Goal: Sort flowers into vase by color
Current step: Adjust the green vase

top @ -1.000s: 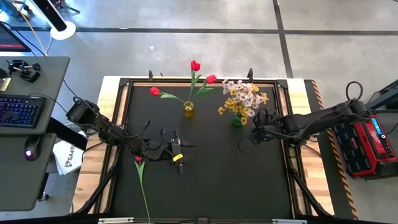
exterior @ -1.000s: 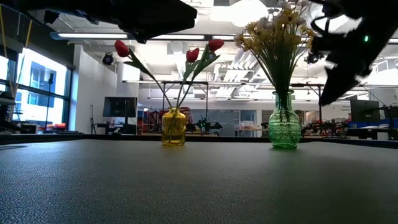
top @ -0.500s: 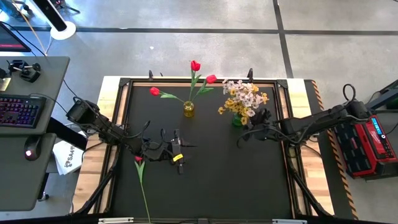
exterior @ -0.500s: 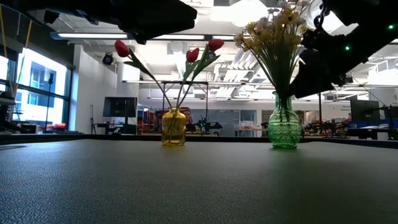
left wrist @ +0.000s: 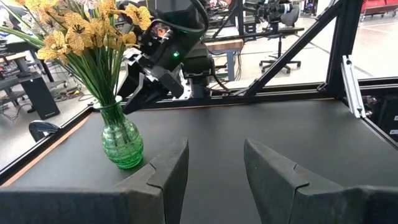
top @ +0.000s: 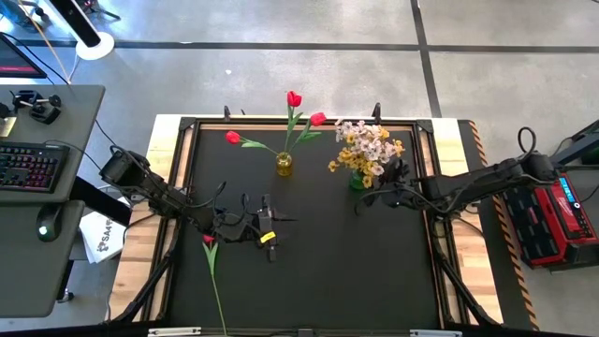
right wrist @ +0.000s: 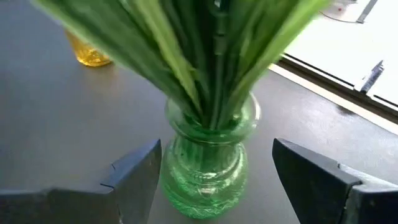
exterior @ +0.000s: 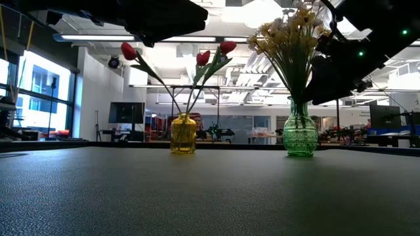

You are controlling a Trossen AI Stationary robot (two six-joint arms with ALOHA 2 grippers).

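A yellow vase (top: 284,165) holds three red tulips (top: 294,98) at the far middle of the black mat. To its right, a green vase (top: 357,182) holds yellow and white sprays (top: 367,145). My right gripper (right wrist: 214,155) is open just on the near-right side of the green vase (right wrist: 208,168). Its fingers frame the vase's body in the right wrist view, and no touch shows. My left gripper (left wrist: 214,155) waits open and empty over the mat's left middle (top: 279,223). One red tulip (top: 208,241) lies flat on the mat under the left arm, its stem running to the near edge.
A desk with a keyboard (top: 28,168) stands left of the table, and a red case (top: 557,220) stands to the right. Black frame rails (top: 187,131) border the mat. The near half of the mat (top: 328,281) is bare apart from the lying tulip.
My right gripper has moved a little toward the green vase and has tipped up toward level and rolled, so it now points at the vase's body. The vases, the flowers and my left arm have stayed still.
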